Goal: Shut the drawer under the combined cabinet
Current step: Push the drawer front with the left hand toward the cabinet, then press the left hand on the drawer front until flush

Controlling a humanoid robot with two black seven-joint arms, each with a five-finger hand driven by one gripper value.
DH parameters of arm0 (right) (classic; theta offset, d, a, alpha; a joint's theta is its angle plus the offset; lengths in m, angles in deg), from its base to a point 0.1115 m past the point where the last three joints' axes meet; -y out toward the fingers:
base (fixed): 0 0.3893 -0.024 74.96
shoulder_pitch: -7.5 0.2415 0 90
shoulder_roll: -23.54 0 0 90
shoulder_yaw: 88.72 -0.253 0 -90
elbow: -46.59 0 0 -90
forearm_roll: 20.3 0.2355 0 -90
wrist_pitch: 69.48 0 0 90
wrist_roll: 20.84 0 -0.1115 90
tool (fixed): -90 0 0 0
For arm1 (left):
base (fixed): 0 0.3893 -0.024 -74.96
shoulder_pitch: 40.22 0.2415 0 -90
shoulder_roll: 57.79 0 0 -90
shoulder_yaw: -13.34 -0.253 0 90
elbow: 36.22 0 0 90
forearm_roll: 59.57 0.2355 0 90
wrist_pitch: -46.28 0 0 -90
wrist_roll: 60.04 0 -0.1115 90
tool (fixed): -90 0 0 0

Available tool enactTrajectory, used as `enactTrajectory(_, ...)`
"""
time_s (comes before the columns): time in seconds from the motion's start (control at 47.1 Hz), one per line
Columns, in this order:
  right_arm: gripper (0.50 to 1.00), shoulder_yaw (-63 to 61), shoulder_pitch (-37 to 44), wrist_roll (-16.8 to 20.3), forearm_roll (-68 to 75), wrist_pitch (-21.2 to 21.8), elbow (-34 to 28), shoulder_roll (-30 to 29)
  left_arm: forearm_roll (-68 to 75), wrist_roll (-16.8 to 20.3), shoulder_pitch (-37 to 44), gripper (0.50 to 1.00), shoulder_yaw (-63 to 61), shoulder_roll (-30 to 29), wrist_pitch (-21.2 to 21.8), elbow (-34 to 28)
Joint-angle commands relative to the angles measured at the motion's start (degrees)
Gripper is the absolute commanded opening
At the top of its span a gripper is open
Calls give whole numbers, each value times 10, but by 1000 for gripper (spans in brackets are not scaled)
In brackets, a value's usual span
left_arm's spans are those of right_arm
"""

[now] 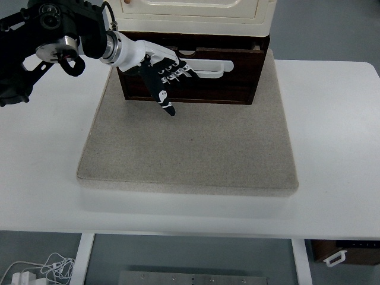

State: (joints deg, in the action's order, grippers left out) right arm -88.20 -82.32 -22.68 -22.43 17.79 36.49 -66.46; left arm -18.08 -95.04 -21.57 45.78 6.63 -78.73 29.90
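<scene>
A cream cabinet [190, 12] stands at the back of the table on a dark brown drawer [237, 83] with a white bar handle [208, 68]. The drawer front sticks out a little past the cabinet body, and a dark gap shows above it. My left hand [168, 80] comes in from the upper left and lies against the left half of the drawer front, over the handle's left end. Its fingers are stretched and slightly bent, the thumb points down, and it holds nothing. The right arm is out of the picture.
The cabinet sits on a grey stone-like slab [190, 154] on a white table [338, 148]. Below the table's near edge lie white cables [41, 270] at the left and a dark box [347, 252] at the right.
</scene>
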Motion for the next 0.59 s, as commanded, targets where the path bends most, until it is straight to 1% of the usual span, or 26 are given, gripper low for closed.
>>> enactTrajectory(0.0, 952, 0, 0, 0, 0, 0, 0, 0, 0, 0, -1, 1000, 0, 0, 0, -1)
enactTrajectory(0.233, 952, 0, 0, 0, -1, 0, 0, 0, 0, 0, -4, 1000, 0, 1, 0, -13)
enactTrajectory(0.573, 952, 0, 0, 0, -1, 0, 0, 0, 0, 0, -8, 1000, 0, 1, 26, -13)
